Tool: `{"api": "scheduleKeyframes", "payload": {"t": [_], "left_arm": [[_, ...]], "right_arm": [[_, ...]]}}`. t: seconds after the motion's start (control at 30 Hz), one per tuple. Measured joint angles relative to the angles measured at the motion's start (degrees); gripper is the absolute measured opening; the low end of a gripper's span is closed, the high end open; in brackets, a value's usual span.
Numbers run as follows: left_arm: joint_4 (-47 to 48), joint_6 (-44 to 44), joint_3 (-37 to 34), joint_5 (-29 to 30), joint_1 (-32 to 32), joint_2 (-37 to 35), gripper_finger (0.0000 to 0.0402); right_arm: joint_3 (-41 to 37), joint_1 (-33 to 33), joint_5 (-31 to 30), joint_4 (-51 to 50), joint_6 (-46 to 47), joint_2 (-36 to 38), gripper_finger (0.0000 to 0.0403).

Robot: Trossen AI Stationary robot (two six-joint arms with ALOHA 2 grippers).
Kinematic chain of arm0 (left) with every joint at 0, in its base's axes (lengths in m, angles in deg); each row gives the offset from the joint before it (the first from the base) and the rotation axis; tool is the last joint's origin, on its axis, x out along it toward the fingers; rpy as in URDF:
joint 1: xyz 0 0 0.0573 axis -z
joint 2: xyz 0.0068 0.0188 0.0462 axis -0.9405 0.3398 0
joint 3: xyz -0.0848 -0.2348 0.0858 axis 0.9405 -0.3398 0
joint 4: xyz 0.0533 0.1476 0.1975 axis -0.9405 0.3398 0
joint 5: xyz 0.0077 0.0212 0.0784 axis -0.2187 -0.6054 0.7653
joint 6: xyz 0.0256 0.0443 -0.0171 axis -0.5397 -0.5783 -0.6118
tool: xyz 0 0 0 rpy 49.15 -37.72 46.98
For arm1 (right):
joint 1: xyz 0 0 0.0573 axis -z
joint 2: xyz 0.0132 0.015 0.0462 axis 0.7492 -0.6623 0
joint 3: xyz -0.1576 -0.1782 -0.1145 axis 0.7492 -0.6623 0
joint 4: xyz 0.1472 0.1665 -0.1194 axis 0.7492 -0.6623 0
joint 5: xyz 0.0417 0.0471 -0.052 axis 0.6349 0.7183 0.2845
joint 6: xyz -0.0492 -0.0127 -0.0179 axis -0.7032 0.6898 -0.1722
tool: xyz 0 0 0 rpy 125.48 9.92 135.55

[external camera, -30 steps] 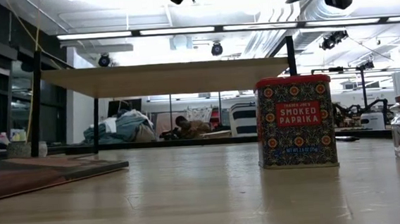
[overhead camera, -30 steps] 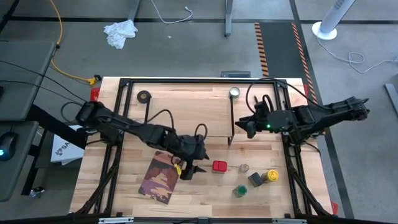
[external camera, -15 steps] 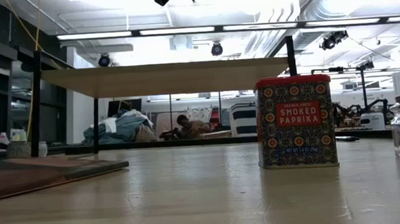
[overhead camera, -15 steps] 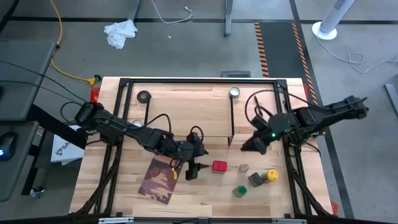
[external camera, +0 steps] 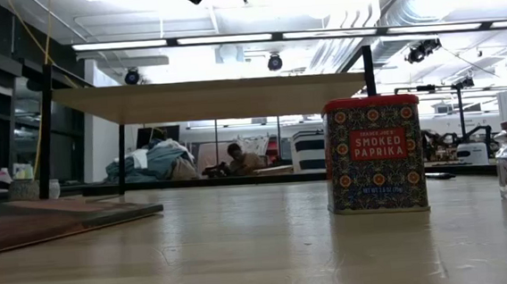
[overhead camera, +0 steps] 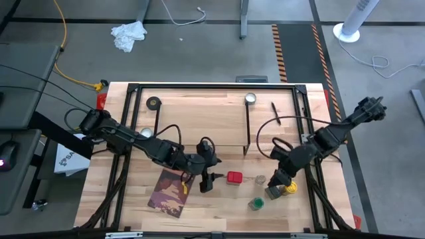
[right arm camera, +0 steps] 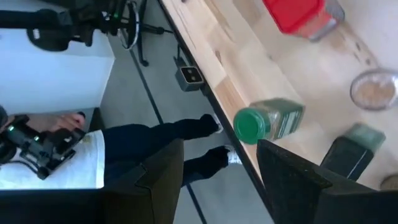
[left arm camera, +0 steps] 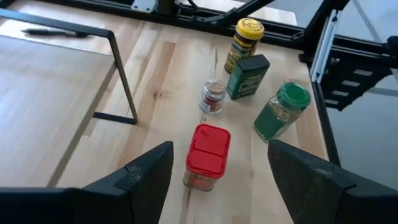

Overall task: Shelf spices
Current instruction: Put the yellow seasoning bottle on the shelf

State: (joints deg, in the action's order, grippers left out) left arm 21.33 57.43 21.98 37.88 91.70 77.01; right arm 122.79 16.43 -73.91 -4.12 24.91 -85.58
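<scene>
The spices stand together near the table's front right: a red box (overhead camera: 234, 177) (left arm camera: 207, 155), a clear glass jar (left arm camera: 212, 98), a dark tin (left arm camera: 247, 76), a yellow-topped jar (left arm camera: 244, 36) and a green-topped jar (left arm camera: 281, 112). The shelf (overhead camera: 199, 123), a pale board on black wire legs, stands behind them. My left gripper (overhead camera: 207, 180) (left arm camera: 221, 149) hangs open just left of the red box, fingers pointing toward it. My right gripper (overhead camera: 277, 180) (right arm camera: 219, 146) hovers open above the dark tin (right arm camera: 351, 152) and green-topped jar (right arm camera: 267, 121), slanting down.
A brown-and-maroon book (overhead camera: 171, 192) lies left of the red box, under my left arm. A black tape roll (overhead camera: 154, 103) and a small round object (overhead camera: 250, 98) sit at the back. A person's legs (right arm camera: 180, 134) stand beside the table's near edge.
My right gripper has swung from above the shelf's right end toward the table's near edge, sinking a little and tipping downward, and now hangs over the spices. My left gripper has rolled at the wrist while staying beside the red box. No spice has moved.
</scene>
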Motion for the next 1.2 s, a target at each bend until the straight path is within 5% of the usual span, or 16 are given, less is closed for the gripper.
{"api": "scheduleKeyframes", "payload": {"t": [0.6,1.0,1.2], "left_arm": [[3.22,-4.57,0.00,0.29,0.26,0.00,0.0260],[2.02,-5.09,0.00,-0.43,1.06,-0.02,0.0257],[0.30,-6.58,0.00,-0.05,-0.10,-0.02,0.0257]], "right_arm": [[-0.02,-10.11,1.50,6.76,17.61,-13.77,0.0195],[-0.02,-15.09,-0.38,4.11,23.14,-14.73,0.0193],[4.76,-18.02,-1.44,-0.05,24.32,-15.35,0.0159]]}}
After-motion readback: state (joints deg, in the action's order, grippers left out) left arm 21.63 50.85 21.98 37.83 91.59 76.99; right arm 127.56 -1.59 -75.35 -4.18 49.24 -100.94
